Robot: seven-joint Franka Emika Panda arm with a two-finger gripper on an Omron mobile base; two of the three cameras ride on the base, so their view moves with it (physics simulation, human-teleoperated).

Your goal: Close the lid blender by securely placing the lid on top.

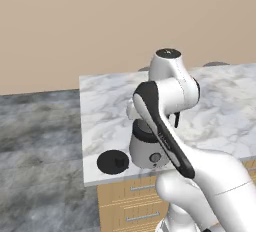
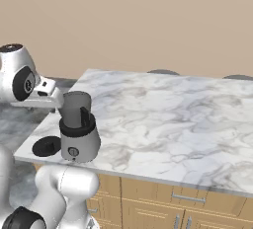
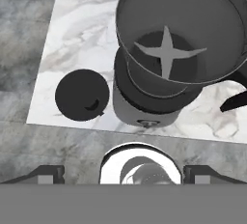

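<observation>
Gripper (image 3: 123, 175) hanging wide open, holding nothing; blender (image 3: 166, 68) beside it, lid (image 3: 82, 94) lying below-left on counter (image 3: 72, 30).

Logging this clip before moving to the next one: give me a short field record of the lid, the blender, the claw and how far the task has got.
lid: flat on the counter near its front corner, just beside the blender base, apart from it
blender: upright near the counter edge, jar open on top, blade visible inside
claw: open, empty, beside the blender and looking down into the jar
task progress: lid not yet picked up
</observation>
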